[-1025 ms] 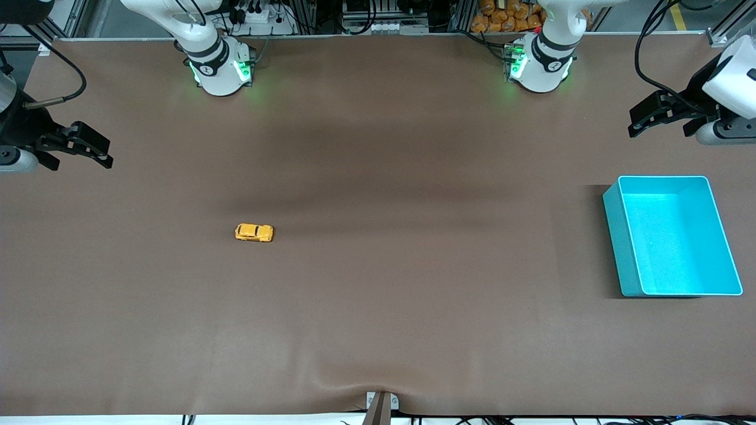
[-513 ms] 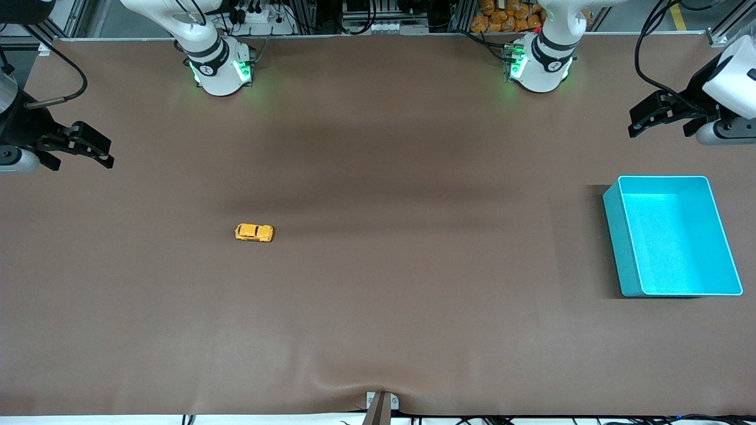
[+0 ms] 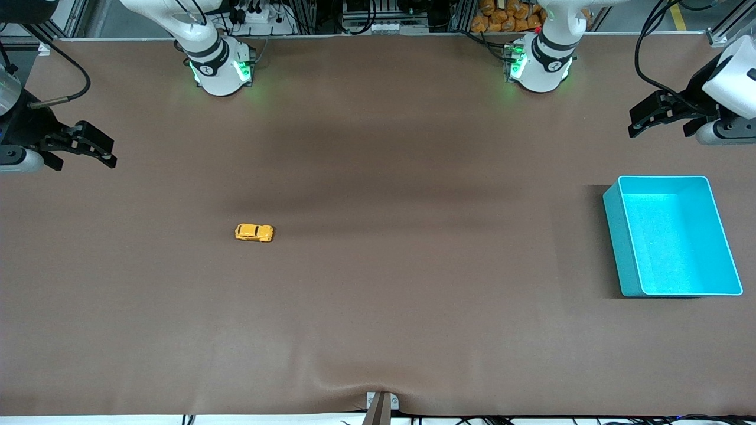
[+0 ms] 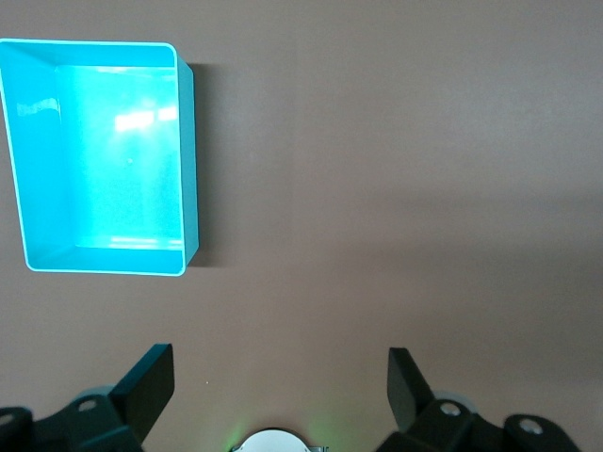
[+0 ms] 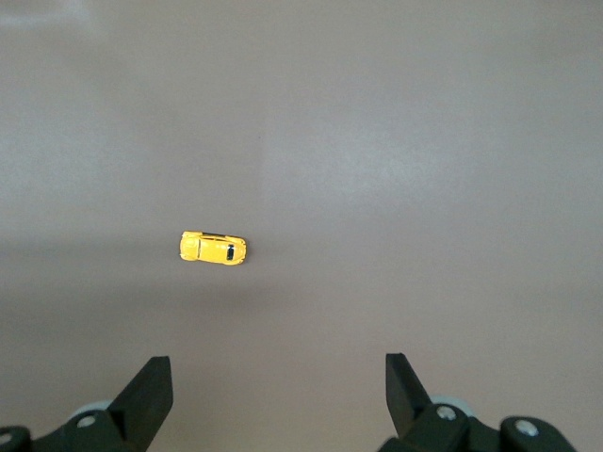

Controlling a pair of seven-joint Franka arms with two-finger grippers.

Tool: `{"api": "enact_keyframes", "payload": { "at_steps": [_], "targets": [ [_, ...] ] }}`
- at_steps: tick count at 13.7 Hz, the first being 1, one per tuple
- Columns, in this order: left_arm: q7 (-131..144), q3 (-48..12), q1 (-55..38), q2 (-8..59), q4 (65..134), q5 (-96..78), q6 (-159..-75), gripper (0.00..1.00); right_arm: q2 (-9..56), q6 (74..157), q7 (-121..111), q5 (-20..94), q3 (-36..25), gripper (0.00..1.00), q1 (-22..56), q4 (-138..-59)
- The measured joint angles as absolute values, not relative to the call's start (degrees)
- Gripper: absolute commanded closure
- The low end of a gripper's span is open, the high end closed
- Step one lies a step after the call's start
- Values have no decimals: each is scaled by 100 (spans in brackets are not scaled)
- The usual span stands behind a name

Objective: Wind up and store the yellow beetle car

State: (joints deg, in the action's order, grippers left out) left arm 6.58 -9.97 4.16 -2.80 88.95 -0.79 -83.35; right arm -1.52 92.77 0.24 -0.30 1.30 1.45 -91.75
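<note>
Where creased, brown table mat (image 3: 378,330).

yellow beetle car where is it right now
The yellow beetle car sits alone on the table, toward the right arm's end, well apart from the turquoise bin.

Even overhead light, soft shadow bands across the table (image 3: 378,330), sharp focus.

Yellow beetle car (image 3: 254,232) upright on its wheels; apparently untouched.
</note>
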Motion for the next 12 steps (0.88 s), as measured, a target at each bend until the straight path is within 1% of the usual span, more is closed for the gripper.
{"api": "enact_keyframes", "payload": {
  "at_steps": [12],
  "targets": [
    [658, -1001, 416, -280, 8895, -79, -8335, 0, -126, 9260, 25, -31, 48, 0, 127, -9175]
  ]
}}
